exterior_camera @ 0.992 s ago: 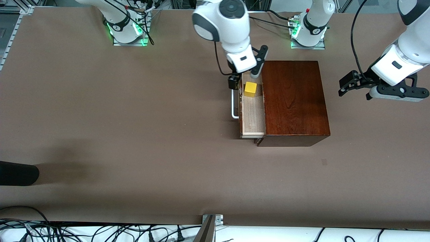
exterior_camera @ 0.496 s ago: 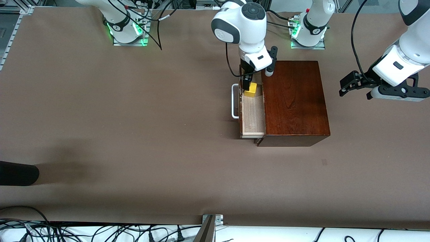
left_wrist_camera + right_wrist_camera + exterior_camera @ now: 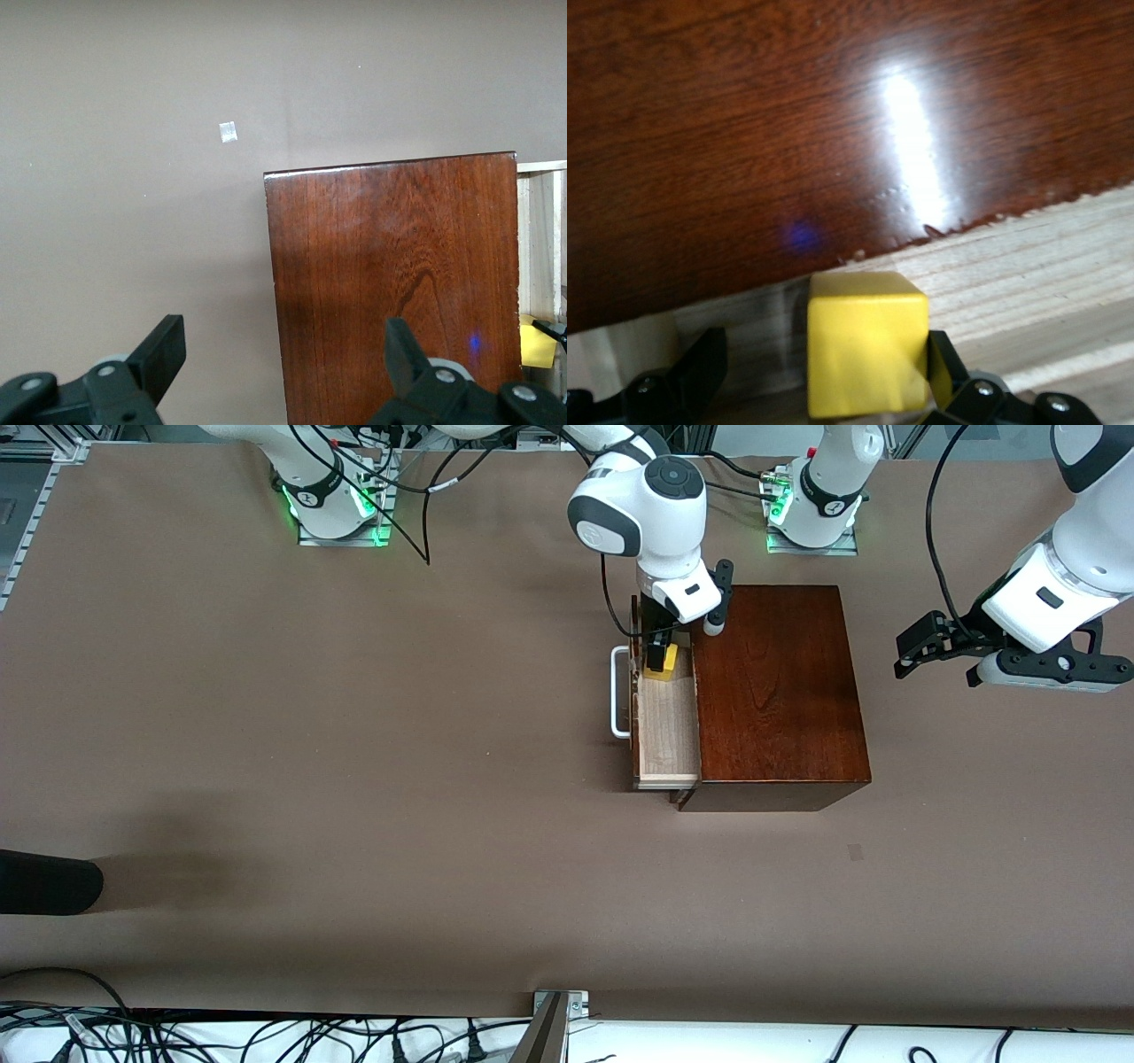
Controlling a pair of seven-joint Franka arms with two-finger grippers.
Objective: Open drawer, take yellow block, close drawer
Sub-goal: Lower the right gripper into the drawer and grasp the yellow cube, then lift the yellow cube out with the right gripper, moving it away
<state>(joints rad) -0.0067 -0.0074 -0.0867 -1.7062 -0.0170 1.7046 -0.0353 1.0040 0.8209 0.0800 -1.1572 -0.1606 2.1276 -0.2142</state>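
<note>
On the table (image 3: 354,779), nearest the front camera, we see only matte brown covering. Farther from it stands the glossy dark mahogany box (image 3: 775,691), its grain catching a bright glare. The drawer (image 3: 666,731) is already pulled out toward the right arm's end, a pale raw-wood tray with a white U-shaped bar handle (image 3: 617,693), so we judge the opening done. At the tray's end farthest from the camera sits the yellow block (image 3: 866,343), a small plain-faced cube. The right gripper (image 3: 824,381) is down in the drawer with its jaws apart, astride the block, not yet clamped. Grasping, lifting and closing remain. The left gripper (image 3: 283,363) waits above the table by the box, jaws apart.
</note>
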